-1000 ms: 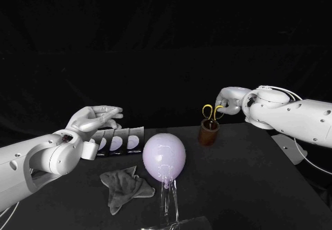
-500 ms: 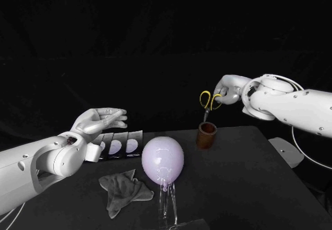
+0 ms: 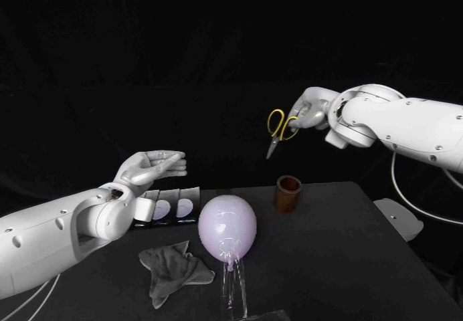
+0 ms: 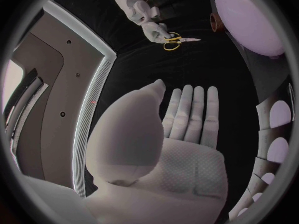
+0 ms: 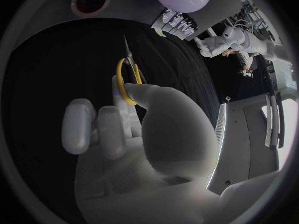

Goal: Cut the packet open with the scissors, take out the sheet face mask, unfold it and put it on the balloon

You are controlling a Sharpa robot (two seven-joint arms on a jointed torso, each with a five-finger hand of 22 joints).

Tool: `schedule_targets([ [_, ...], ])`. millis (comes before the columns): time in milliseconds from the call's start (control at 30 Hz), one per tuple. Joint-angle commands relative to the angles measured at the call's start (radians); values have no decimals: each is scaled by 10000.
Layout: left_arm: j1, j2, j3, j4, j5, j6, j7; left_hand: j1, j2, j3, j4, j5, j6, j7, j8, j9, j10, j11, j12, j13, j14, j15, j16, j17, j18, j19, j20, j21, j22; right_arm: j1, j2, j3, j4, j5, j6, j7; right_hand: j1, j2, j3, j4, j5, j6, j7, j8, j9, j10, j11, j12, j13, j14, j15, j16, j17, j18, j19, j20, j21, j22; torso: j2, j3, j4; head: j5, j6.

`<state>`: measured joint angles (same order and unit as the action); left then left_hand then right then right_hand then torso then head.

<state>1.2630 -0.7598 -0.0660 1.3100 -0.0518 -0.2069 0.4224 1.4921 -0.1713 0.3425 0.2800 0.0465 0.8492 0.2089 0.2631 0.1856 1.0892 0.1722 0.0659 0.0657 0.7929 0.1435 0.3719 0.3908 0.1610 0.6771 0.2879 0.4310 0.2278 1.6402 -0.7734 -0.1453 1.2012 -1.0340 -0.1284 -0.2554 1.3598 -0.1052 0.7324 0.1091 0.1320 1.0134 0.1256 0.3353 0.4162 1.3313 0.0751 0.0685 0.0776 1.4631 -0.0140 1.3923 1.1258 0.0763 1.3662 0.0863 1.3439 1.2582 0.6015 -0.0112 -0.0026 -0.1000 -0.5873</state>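
- Seeing cloth [image 3: 174,266] lying crumpled on the table [image 3: 328,267] at the near side, just beside the balloon's lower end, toward the left arm.
- Seeing balloon [image 3: 229,226], pale lilac, sitting mid-table on a clear stand [image 3: 235,287], narrow end down. Touching neither hand nor packets.
- Carrying nothing in left hand [image 3: 150,167]: hovering palm sideways above the table near the packets, not touching them. Wrist view showing palm bare, fingers [image 4: 193,109] straight and lying side by side, thumb out to one side.
- Seeing packets [image 3: 169,202] lying flat in a row on the table, just beyond the left forearm and beside the balloon on the left arm's side. Dark, with pale half-oval marks. Touching neither hand. Not managing to tell from here whether any edge is cut.
- Seeing holder [image 3: 288,192], a brown cylinder, standing upright on the table beyond the balloon, toward the right arm, near the far edge, mouth facing up.
- Gripping scissors [image 3: 280,128] in right hand [image 3: 310,114] by the yellow handle loops. Not managing to tell whether fingers are going through the loops or only clamping round them. Right wrist view showing thumb pressing at one loop, blades running away from the palm.
- Hanging in the air well above the holder and apart from it: scissors with blades together, tips pointing down and slightly toward the left arm.
- Keeping well apart: right hand up high on the far side, left hand lower on its own side, balloon and holder between them.
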Motion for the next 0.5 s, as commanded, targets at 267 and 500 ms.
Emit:
schedule_targets([
  [267,-113,1123,56,-1570,1646,935,177,126,49,-241,-65,12,-410,-74,-172,0,-734,222,-23,-24,-335,299,-950,-541,-412,-659,46,-1188,-780,-606,1046,-59,-152,3957,-1911,764,-186,73,198,-372,115,-62,-9,117,109,349,-229,0,41,306,-83,10,105,2,-26,-6,11,37,-36,-34,60,187,86],
  [500,-122,1558,88,-2402,1255,1268,95,-30,15,-624,-4,17,-637,-103,-257,-6,-1446,466,-31,-28,-480,485,-1387,-846,-740,-1900,58,-2150,-1331,-1129,1726,-63,-340,4665,-2452,1188,-274,98,248,-476,212,-83,-10,142,152,367,-232,-2,54,322,-87,39,144,-4,-6,-12,31,73,-9,-17,87,434,29],
])
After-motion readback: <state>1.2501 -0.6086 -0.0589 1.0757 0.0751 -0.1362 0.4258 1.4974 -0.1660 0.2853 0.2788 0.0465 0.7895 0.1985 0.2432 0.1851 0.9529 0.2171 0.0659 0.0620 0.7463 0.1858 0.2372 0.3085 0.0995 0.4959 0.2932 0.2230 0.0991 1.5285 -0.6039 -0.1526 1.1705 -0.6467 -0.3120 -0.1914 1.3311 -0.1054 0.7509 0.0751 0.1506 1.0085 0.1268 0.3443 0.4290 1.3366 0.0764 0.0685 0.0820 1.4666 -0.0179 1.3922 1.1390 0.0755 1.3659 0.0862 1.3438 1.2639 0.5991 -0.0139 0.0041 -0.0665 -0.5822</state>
